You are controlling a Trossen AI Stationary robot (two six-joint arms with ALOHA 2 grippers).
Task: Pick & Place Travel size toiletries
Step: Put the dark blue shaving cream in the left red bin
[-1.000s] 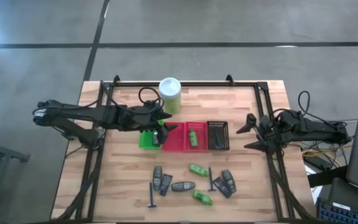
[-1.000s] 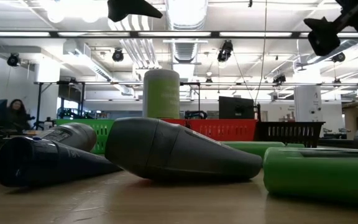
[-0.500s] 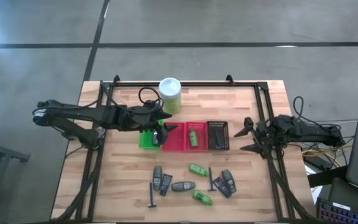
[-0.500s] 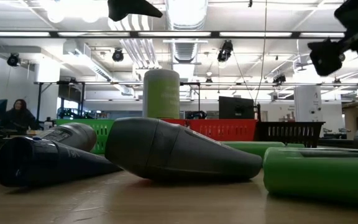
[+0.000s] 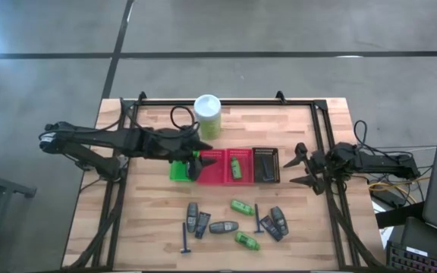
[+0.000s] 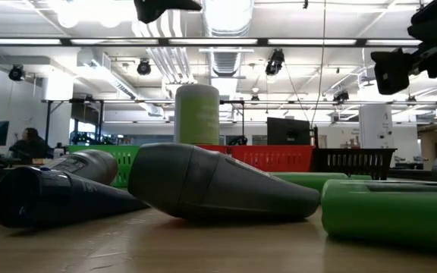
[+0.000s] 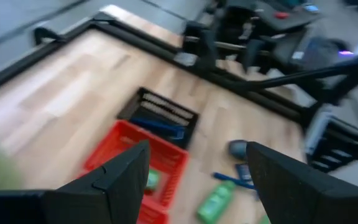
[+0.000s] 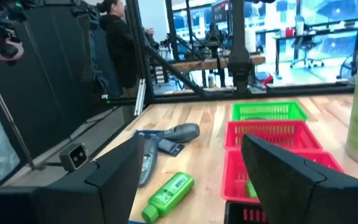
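From above, four baskets stand in a row at the table's middle: a green basket, two red baskets, one with a green bottle inside, and a black basket. Nearer lie two more green bottles, about five dark grey bottles or packets and two blue sticks; overlaps make the count unsure. The left gripper hangs over the green and red baskets, fingers apart, empty. The right gripper at the right edge is spread wide, empty.

In the low view, a grey bottle hides much of the baskets.

In the left wrist view, everything is blurred.

In the right wrist view, a person stands beyond the table.
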